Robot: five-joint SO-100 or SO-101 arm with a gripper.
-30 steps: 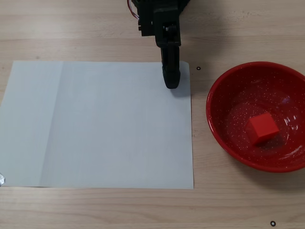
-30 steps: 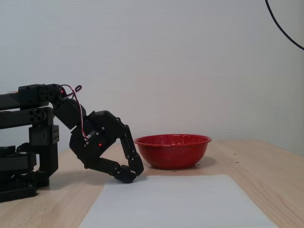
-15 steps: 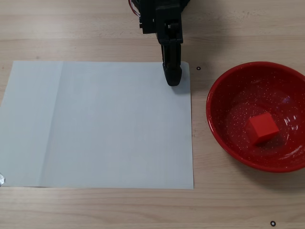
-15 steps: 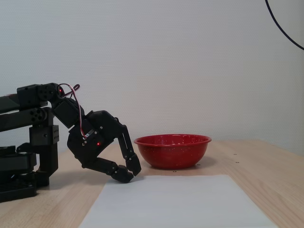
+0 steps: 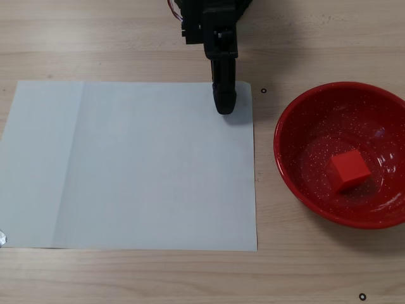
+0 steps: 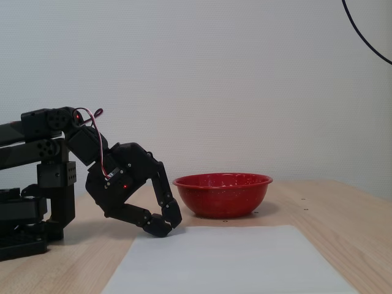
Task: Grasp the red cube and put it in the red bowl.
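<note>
The red cube [image 5: 349, 170] lies inside the red bowl [image 5: 292, 120], a little right of the bowl's centre, in a fixed view from above. In a fixed view from the side the bowl [image 6: 222, 194] stands on the table and the cube is hidden by its wall. My black gripper [image 5: 224, 106] is shut and empty, its tip at the far edge of the white paper, well left of the bowl. In a fixed view from the side the gripper [image 6: 165, 225] rests low, reaching forward and bent down.
A white sheet of paper [image 5: 133, 164] covers the middle of the wooden table. The arm's base [image 6: 30, 208] stands at the left in a fixed view from the side. Small black marks [image 5: 263, 90] dot the table.
</note>
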